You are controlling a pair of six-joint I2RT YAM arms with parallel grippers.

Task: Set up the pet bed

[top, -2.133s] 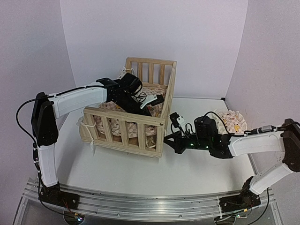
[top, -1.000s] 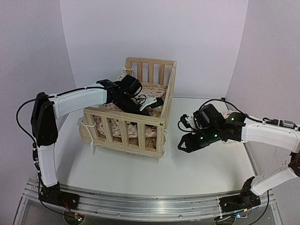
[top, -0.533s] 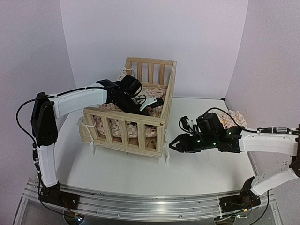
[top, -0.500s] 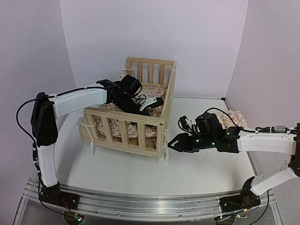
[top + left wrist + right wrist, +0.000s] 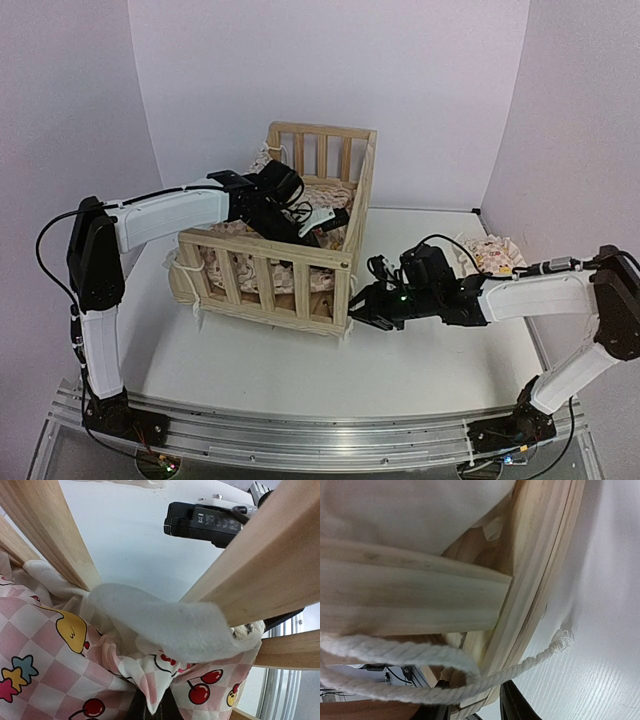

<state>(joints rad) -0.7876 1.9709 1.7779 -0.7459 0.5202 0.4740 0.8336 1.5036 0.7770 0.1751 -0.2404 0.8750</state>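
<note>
Sitting beside right hand (image 5: 352,318) — pet bed (image 5: 265,250)

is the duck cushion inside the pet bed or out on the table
In. The pink-checkered cushion shows behind the pet bed slats from above, and the left wrist view has it bunched against them.

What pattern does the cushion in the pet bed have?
Cushion: pink-white checks with ducks, cherries, stars; left wrist view.

Both arms at the pet bed (image 5: 262,285) rn
Left claw (image 5: 322,225) is down inside it on the pink cushion (image 5: 328,190); right claw (image 5: 356,313) sits low at the bed's near-right corner. Small pillow (image 5: 492,252) lies far right on the counter (image 5: 300,380), apart from the bed.
</note>
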